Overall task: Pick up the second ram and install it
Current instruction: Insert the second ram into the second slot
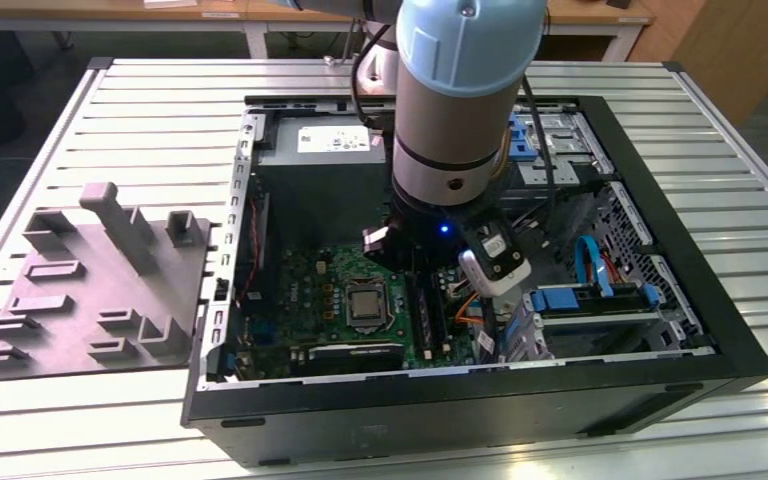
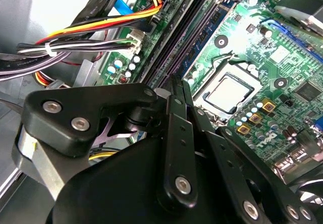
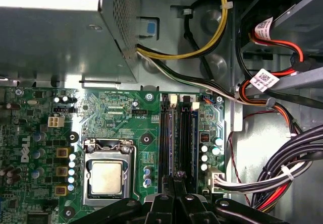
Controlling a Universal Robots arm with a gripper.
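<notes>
My gripper is down inside the open computer case, its two black fingers pressed together with nothing seen between them. The tips stand right over the long dark memory slots on the green motherboard, beside the silver processor socket. From above the slots look like thin dark strips, and I cannot tell whether the second ram sits in one of them. The light-blue arm hides the gripper's upper part in the exterior view.
A grey tray with upright blocks lies outside the case at the exterior view's left. The grey power-supply box is just behind the slots. Cable bundles and a blue-latched drive cage crowd the other side.
</notes>
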